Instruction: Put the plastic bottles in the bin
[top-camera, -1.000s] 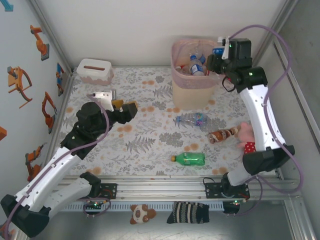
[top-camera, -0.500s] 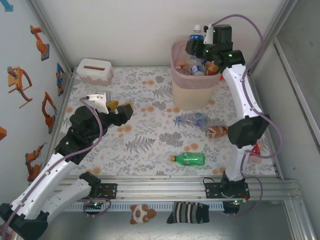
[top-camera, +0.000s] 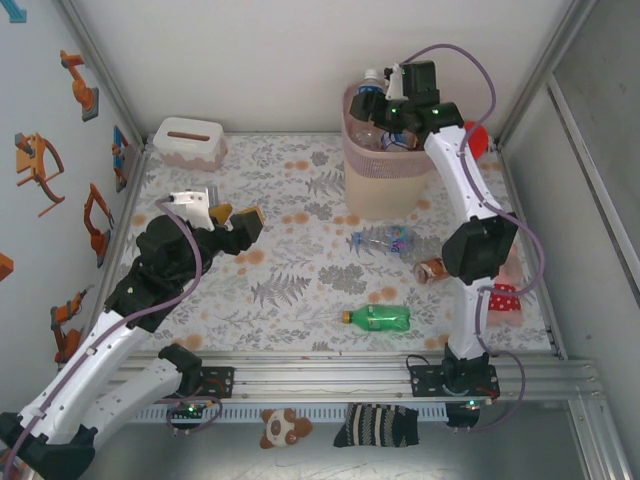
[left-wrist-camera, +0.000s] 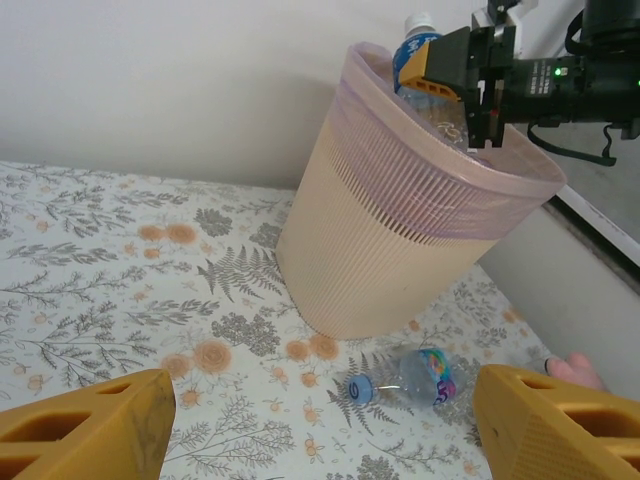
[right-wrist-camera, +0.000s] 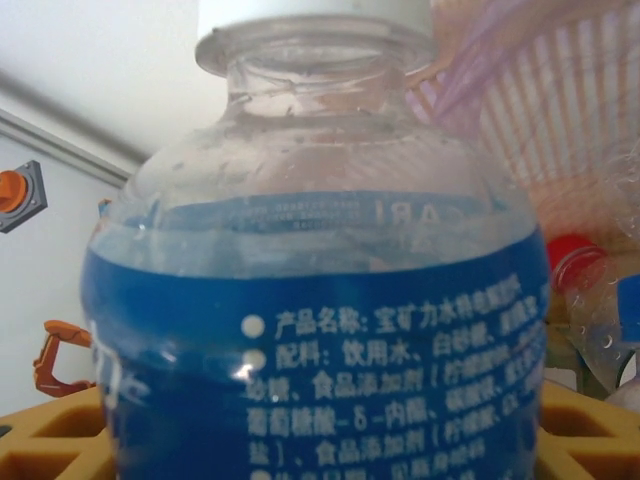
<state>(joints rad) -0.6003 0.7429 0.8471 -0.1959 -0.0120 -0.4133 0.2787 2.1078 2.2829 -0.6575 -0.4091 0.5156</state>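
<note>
Floral-print tabletop (top-camera: 290, 290): right end effector (left-wrist-camera: 450, 75) clasps blue-labelled plastic bottle (right-wrist-camera: 320, 300) (left end effector (left-wrist-camera: 320, 425) gapes).

The right hand (top-camera: 383, 100) has swung left from beside the bin (top-camera: 385, 190) to above its mouth, carrying the blue-labelled bottle (top-camera: 371, 88) with it. Its elbow now hangs over the brown bottle (top-camera: 431, 268), and a red toy (top-camera: 477, 135) has come into sight behind.

Lab robot test cell: alu frame rails (top-camera: 330, 366), white panel walls (top-camera: 250, 60), robot-arm stickers (top-camera: 40, 165) on side wall.
</note>
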